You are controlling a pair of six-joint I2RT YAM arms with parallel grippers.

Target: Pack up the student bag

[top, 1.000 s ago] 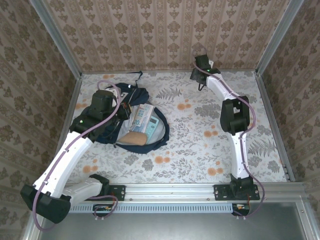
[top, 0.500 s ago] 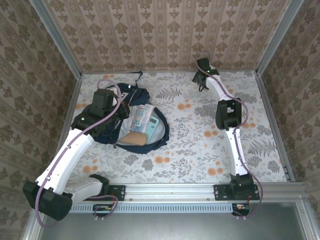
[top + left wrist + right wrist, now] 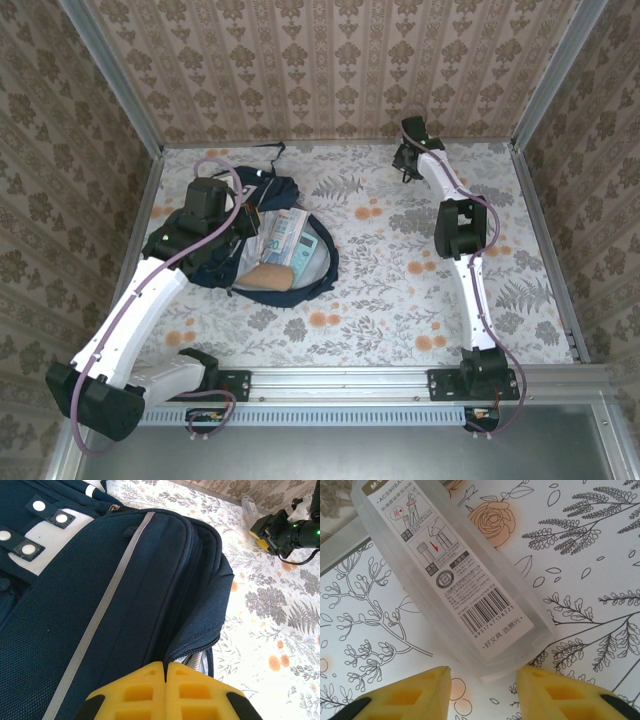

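1. Student bag (image 3: 275, 190) lies open at our counter's (image 3: 400, 300) ten o'clock.
2. Our left gripper (image 3: 165, 677) is closed tight beside its zip edge.
3. Our right gripper (image 3: 482, 677) stands parted over a clear plastic case (image 3: 455, 575).

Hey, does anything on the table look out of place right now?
One thing: a translucent plastic case lies alone by the far edge of the table, well away from the open student bag that holds the other items. The right pincer hovers over it, jaws apart.
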